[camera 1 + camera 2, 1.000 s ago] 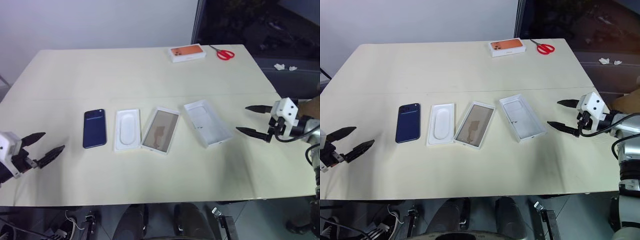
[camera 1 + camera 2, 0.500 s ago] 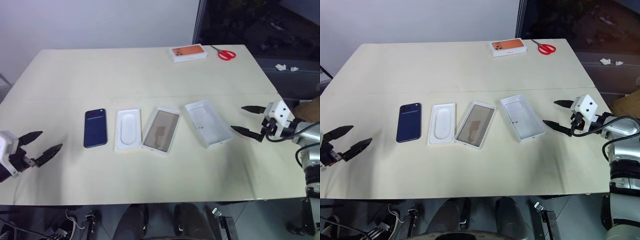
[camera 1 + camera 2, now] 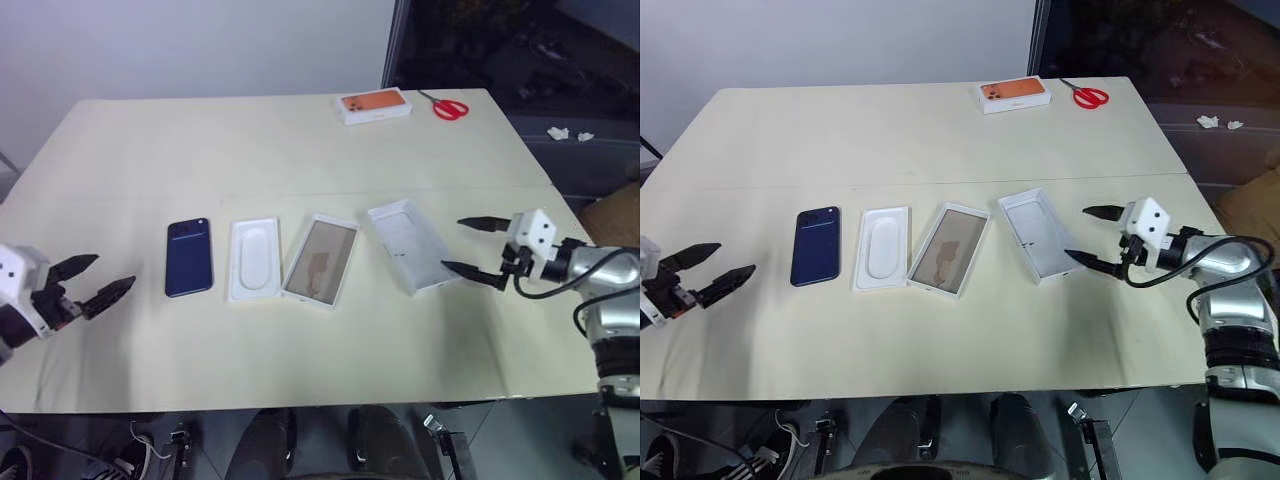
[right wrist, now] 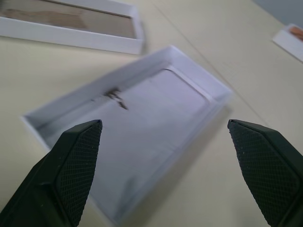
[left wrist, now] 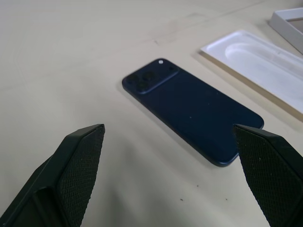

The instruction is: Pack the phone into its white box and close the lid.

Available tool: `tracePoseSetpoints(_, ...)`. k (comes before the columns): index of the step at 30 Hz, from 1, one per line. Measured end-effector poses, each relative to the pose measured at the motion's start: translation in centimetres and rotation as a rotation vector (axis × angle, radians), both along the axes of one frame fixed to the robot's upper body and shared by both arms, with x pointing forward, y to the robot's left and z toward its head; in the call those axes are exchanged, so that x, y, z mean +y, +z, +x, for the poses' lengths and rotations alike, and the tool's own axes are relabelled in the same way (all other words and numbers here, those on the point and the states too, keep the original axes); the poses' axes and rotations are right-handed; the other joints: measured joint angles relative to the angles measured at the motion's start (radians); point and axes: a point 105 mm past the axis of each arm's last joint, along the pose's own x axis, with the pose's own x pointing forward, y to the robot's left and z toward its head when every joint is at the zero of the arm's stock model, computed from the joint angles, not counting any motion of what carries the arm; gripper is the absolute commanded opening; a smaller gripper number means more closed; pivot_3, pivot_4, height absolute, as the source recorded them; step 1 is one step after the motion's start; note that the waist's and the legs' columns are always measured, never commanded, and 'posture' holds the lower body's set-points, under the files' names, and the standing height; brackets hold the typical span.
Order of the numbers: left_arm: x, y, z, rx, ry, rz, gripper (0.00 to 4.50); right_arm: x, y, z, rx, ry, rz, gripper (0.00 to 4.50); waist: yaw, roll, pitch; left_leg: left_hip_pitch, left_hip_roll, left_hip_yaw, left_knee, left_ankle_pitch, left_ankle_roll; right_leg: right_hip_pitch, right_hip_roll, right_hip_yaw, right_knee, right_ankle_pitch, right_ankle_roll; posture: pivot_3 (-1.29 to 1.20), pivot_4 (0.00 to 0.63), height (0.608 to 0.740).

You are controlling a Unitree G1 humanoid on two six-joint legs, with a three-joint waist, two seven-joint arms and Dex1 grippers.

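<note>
your left gripper (image 3: 92, 281) sits at the left edge of frame, fingers apart, empty, short of the phone (image 3: 189, 257), which lies flat left of centre beside the white insert (image 3: 255, 260). the white box (image 3: 321, 260) is at centre, the lid (image 3: 412, 245) inside-up to its right. your right gripper (image 3: 470, 247) has fingers spread, empty, just beside the lid. risk: the flat, glossy phone may slide rather than lift, and the near finger may nudge the lid

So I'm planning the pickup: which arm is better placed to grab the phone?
The left. Its gripper is open on the phone's side of the table. The right gripper sits by the lid, with the white box between.
</note>
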Motion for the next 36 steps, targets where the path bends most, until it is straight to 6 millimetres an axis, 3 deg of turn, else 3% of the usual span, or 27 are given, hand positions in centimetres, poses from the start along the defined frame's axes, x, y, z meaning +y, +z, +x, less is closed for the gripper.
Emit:
tracePoseSetpoints(4, -0.3, 0.0, 0.6, 0.053, 0.027, -0.120, 4.50, 3.3, 1.6, 0.7, -0.041, 0.071, 0.035, 4.44, -0.003, 0.000, 0.000, 0.000, 0.000, 0.000, 0.000, 0.000, 0.000, -0.001, 0.000, 0.000, 0.001, 0.000, 0.000, 0.00, 0.150, 0.740)
tracePoseSetpoints(7, -0.8, 0.6, 1.8, 0.080, 0.063, -0.264, 4.50, 7.3, 3.5, 1.2, -0.103, 0.163, 0.028, 4.44, -0.001, 0.000, 0.000, 0.000, 0.000, -0.001, 0.000, 0.000, 0.000, -0.001, 0.001, 0.000, 0.001, 0.000, 0.000, 0.00, 0.150, 0.740)
tracePoseSetpoints(10, -1.2, 1.0, 2.7, 0.127, 0.102, -0.376, 4.50, 11.8, 3.8, 2.0, -0.125, 0.230, 0.021, 4.44, -0.002, -0.001, -0.001, 0.000, 0.000, -0.001, 0.001, 0.000, 0.000, -0.002, 0.001, 0.000, 0.001, 0.000, 0.000, 0.00, 0.150, 0.740)
tracePoseSetpoints(12, -1.5, 0.6, 2.9, 0.162, 0.117, -0.416, 4.50, 13.7, 3.7, 2.2, -0.126, 0.250, 0.030, 4.44, -0.001, -0.001, 0.000, -0.001, 0.000, -0.001, 0.000, 0.000, 0.000, -0.003, 0.001, 0.000, 0.001, 0.000, 0.000, 0.00, 0.150, 0.740)
tracePoseSetpoints(17, -3.0, 0.1, 3.3, 0.217, 0.118, -0.508, 4.50, 14.5, 4.3, 2.5, -0.143, 0.259, 0.024, 4.44, 0.009, -0.003, -0.001, -0.002, -0.002, -0.002, 0.002, 0.000, -0.001, -0.001, 0.000, -0.001, 0.001, 0.000, 0.000, 0.00, 0.150, 0.740)
tracePoseSetpoints(25, -7.8, 2.7, 4.8, 0.241, 0.002, -0.615, 4.50, 15.5, 3.3, 1.5, -0.120, 0.318, 0.021, 4.44, -0.002, -0.004, -0.002, -0.002, -0.002, -0.002, 0.001, 0.001, -0.002, -0.003, 0.000, -0.001, 0.002, 0.000, 0.000, 0.00, 0.150, 0.740)
tracePoseSetpoints(30, -11.4, 0.9, 5.8, 0.362, -0.041, -0.641, 4.50, 15.8, 2.1, 0.2, -0.102, 0.394, -0.026, 4.44, 0.001, -0.004, -0.002, -0.002, -0.002, -0.002, 0.002, 0.001, -0.002, -0.002, 0.000, -0.001, 0.002, 0.000, 0.000, 0.00, 0.150, 0.740)
tracePoseSetpoints(36, -13.2, -0.3, 6.5, 0.448, -0.054, -0.669, 4.50, 15.5, 2.5, 0.3, -0.099, 0.382, -0.017, 4.44, -0.001, -0.004, -0.002, -0.002, -0.002, -0.002, 0.002, 0.004, -0.007, -0.002, 0.001, 0.000, 0.002, 0.000, 0.000, 0.00, 0.150, 0.740)
